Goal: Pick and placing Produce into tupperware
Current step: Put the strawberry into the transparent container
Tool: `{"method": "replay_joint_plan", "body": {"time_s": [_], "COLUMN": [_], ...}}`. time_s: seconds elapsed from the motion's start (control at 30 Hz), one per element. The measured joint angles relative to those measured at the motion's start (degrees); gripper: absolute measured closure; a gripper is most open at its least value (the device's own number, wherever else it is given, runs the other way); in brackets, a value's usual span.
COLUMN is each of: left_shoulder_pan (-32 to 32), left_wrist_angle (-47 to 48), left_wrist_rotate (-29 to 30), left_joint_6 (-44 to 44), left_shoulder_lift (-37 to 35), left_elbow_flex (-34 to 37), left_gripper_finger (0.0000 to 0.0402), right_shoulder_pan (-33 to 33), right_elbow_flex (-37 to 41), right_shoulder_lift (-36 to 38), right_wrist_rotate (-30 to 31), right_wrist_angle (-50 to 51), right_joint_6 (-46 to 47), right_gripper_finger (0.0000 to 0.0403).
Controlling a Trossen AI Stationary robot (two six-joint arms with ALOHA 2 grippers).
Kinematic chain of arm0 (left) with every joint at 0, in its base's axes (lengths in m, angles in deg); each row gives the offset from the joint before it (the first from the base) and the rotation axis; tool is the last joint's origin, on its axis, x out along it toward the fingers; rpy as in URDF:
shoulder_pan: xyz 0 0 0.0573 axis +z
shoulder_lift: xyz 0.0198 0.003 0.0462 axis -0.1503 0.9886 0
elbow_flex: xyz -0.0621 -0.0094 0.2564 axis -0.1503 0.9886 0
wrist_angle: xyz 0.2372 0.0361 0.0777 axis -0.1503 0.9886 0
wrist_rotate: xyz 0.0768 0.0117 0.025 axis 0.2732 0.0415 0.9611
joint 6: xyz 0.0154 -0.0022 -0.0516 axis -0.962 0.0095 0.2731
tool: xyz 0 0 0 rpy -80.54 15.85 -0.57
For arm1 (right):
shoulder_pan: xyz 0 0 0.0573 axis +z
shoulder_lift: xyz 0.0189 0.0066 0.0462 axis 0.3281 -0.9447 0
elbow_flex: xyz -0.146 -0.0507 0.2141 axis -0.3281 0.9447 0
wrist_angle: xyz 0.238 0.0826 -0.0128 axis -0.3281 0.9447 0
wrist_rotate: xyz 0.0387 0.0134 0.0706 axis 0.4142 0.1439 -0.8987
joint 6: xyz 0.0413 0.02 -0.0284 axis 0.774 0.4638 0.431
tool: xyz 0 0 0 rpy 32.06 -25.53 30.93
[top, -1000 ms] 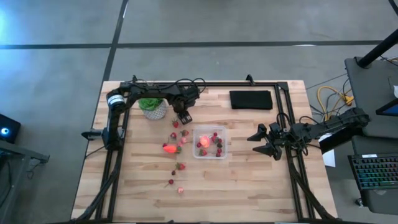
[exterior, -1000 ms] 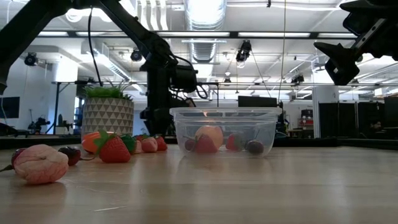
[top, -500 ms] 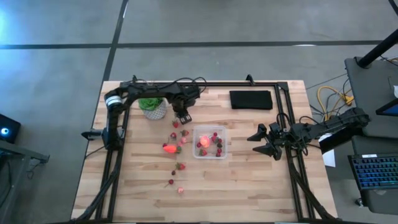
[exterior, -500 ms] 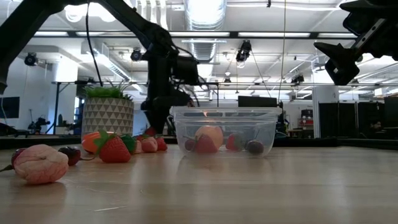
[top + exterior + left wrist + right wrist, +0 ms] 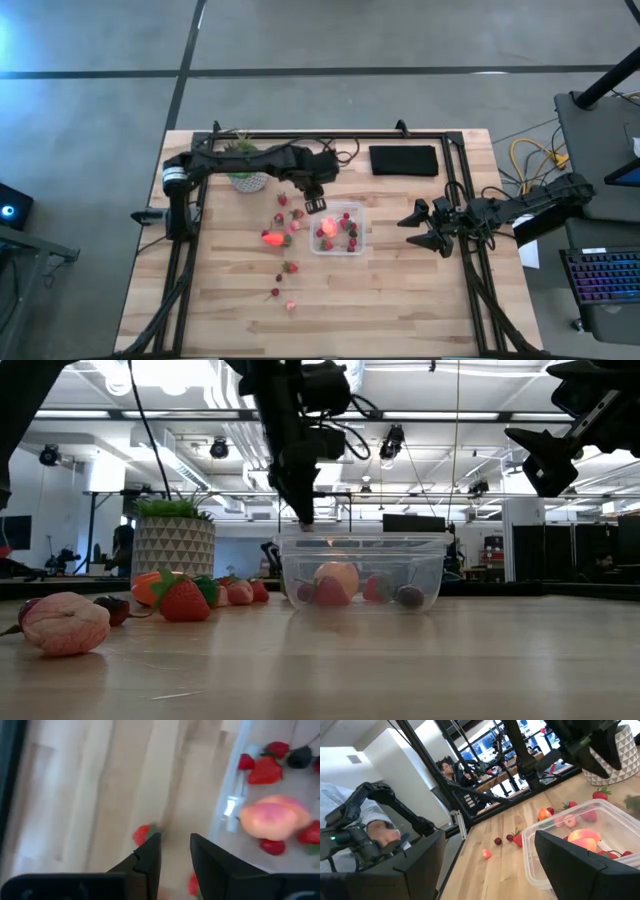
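The clear square tupperware [image 5: 337, 229] stands mid-table with a pink-red round fruit [image 5: 327, 226] and several small strawberries inside. More strawberries [image 5: 283, 200] and an orange-red piece [image 5: 270, 238] lie on the wood to its left. My left gripper [image 5: 316, 204] hangs slightly open over the tupperware's far left corner, its tips just above the rim [image 5: 304, 520], with nothing between its fingers. My right gripper [image 5: 425, 228] waits open and level at the table's right side. My left gripper has nothing between its two fingers, which slant steeply down from the table's left. The gripper is lifted clear of the table, above the tupperware's rim.
A green plant in a pale patterned pot [image 5: 245, 172] stands at the far left under my left arm. A black pad [image 5: 404, 160] lies at the far right. A pale pink round piece [image 5: 65, 622] rests near the front left. Dark frame rails [image 5: 185, 260] border the table.
My left gripper has risen from the wood beside the pot. It has swung toward the table's right and a little nearer, and now hangs above the tupperware's far left corner. The loose pieces on the table and the tupperware have not moved.
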Motion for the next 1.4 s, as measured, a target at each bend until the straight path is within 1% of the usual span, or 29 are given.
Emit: {"method": "replay_joint_plan", "body": {"time_s": [0.07,0.17,0.27,0.43,0.53,0.6,0.67,0.7,0.77,0.83,0.93,1.1,1.23,1.4], "left_shoulder_pan": [0.0,0.8,0.7,0.7,0.8,0.8,0.9,1.0,1.5,2.1,3.0,4.3,4.9,5.0], "left_wrist_angle": [-0.3,-0.3,-1.0,-2.9,-2.6,-2.4,-2.4,-2.8,-4.9,-7.5,-8.6,-11.0,-13.4,-13.5], "left_wrist_rotate": [1.9,2.5,2.6,2.7,2.8,2.7,1.0,0.1,-1.8,-2.0,-2.0,-2.4,-4.1,-6.9], "left_joint_6": [-0.6,-1.4,-5.9,-16.6,-25.1,-31.2,-37.1,-40.0,-42.4,-43.7,-47.4,-47.5,-47.4,-47.3], "left_shoulder_lift": [0.5,1.6,2.5,3.3,3.3,3.3,3.3,3.3,3.3,3.3,3.3,3.3,3.3,4.1], "left_elbow_flex": [0.3,0.7,0.9,0.9,1.2,1.5,1.5,1.7,2.9,4.5,6.4,8.4,9.6,9.8], "left_gripper_finger": [0.0312,0.0310,0.0293,0.0238,0.0202,0.0185,0.0176,0.0175,0.0176,0.0181,0.0189,0.0198,0.0198,0.0198], "right_shoulder_pan": [0.0,0.0,0.0,0.0,0.0,0.0,0.0,0.0,0.0,0.0,0.0,0.0,0.0,0.0], "right_elbow_flex": [0.0,0.0,0.0,0.0,0.0,0.0,0.0,0.0,0.0,0.0,0.0,0.0,0.0,0.0], "right_shoulder_lift": [0.0,0.0,0.0,0.0,0.0,0.0,0.0,0.0,0.0,0.0,0.0,0.0,0.0,0.0], "right_wrist_rotate": [0.0,0.0,0.0,0.0,0.0,0.0,0.0,0.0,0.0,0.0,0.0,0.0,0.0,0.0], "right_wrist_angle": [0.0,0.0,0.0,0.0,0.0,0.0,0.0,0.0,0.0,0.0,0.0,0.0,0.0,0.0], "right_joint_6": [0.0,0.0,0.0,0.0,0.0,0.0,0.0,0.0,0.0,0.0,0.0,0.0,0.0,0.0], "right_gripper_finger": [0.0105,0.0108,0.0110,0.0107,0.0106,0.0107,0.0109,0.0110,0.0112,0.0112,0.0110,0.0106,0.0110,0.0112]}}
